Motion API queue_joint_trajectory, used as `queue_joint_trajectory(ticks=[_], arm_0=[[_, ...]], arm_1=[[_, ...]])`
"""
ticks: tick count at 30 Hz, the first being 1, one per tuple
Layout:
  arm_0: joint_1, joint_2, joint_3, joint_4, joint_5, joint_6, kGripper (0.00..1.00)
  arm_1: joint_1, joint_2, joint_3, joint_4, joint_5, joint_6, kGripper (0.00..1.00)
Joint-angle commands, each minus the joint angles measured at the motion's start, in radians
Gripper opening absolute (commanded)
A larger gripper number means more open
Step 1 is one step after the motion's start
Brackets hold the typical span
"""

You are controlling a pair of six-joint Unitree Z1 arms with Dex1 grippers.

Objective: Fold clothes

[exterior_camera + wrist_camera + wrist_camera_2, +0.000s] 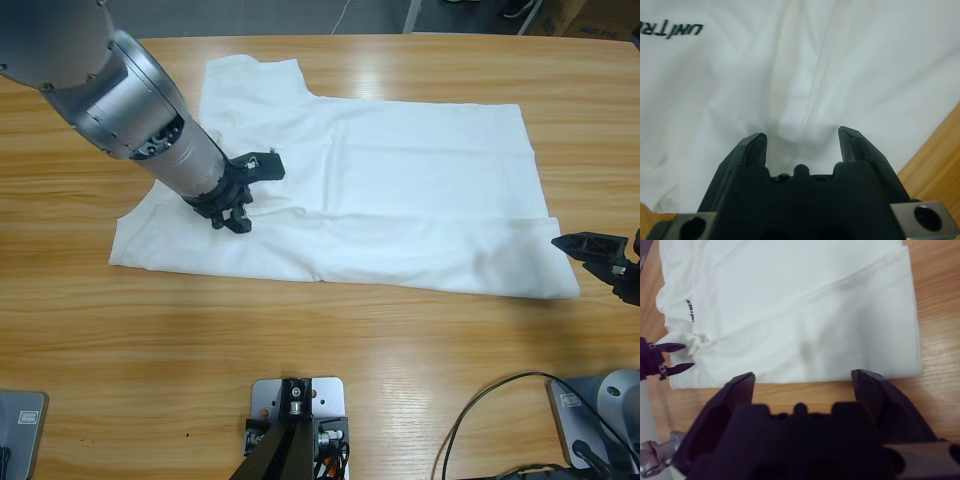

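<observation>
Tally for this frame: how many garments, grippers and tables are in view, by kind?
T-shirt: 1
Grippers: 2, left gripper and right gripper
Table: 1
Total: 4

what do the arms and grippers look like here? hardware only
Left arm: thick silver-grey cylindrical links, with a dark band of small fittings at the wrist joint. Left gripper: black body and two black tapered jaws. Right gripper: the same black pointed jaws; its arm is out of view. No markings visible.

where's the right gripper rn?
High view: right gripper sits at the right edge, just off the white T-shirt's bottom-right corner, over bare table; jaws open.
</observation>
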Motion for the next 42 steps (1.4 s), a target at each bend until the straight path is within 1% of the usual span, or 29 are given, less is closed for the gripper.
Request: queue_joint_trajectory(ticks=[1, 4, 5, 10, 16, 17, 19, 23, 24, 26, 27, 39, 40, 41, 42], arm_0=[[-0.008, 0.085, 0.016, -0.009, -0.007, -0.006, 0.563], [-0.007, 0.066, 0.006, -0.009, 0.013, -0.018, 0.556], [-0.008, 0.061, 0.000, -0.007, 0.013, -0.020, 0.532], [-0.008, 0.046, -0.026, -0.004, 0.022, -0.036, 0.531], [-0.008, 0.064, -0.040, -0.006, 0.050, -0.039, 0.527], [-0.008, 0.065, -0.040, -0.006, 0.053, -0.040, 0.506], [-0.008, 0.070, -0.040, -0.007, 0.056, -0.039, 0.422], [-0.008, 0.081, -0.040, -0.008, 0.050, -0.039, 0.404], [-0.008, 0.081, -0.039, -0.009, 0.049, -0.039, 0.366], [-0.008, 0.085, -0.039, -0.009, 0.048, -0.037, 0.257], [-0.008, 0.088, -0.040, -0.009, 0.049, -0.037, 0.241], [-0.008, 0.086, -0.020, -0.010, 0.048, -0.037, 0.241], [-0.008, 0.085, -0.023, -0.010, 0.048, -0.037, 0.222], [-0.008, 0.082, -0.028, -0.010, 0.049, -0.037, 0.099], [-0.008, 0.079, -0.032, -0.010, 0.054, -0.036, 0.104]], arm_1=[[0.012, 0.010, 0.029, 0.002, -0.018, 0.000, 0.776], [0.012, 0.022, 0.030, -0.007, -0.019, -0.003, 0.770], [0.012, 0.024, 0.031, -0.010, -0.018, -0.003, 0.770], [0.012, 0.023, 0.032, -0.011, -0.016, -0.007, 0.766], [0.012, 0.018, 0.035, -0.011, -0.013, -0.009, 0.761], [0.012, 0.018, 0.035, -0.012, -0.013, -0.009, 0.761], [0.012, 0.017, 0.036, -0.014, -0.015, -0.009, 0.761], [0.012, 0.017, 0.037, -0.015, -0.016, -0.009, 0.761], [0.012, 0.017, 0.037, -0.016, -0.016, -0.009, 0.761], [0.012, 0.017, 0.038, -0.019, -0.016, -0.008, 0.761], [0.012, 0.017, 0.038, -0.019, -0.017, -0.008, 0.761], [0.012, 0.026, 0.043, -0.037, -0.016, -0.006, 0.761], [0.013, 0.026, 0.044, -0.037, -0.016, -0.006, 0.761], [0.012, 0.026, 0.044, -0.038, -0.016, -0.006, 0.761], [0.012, 0.027, 0.044, -0.038, -0.016, -0.006, 0.761]])
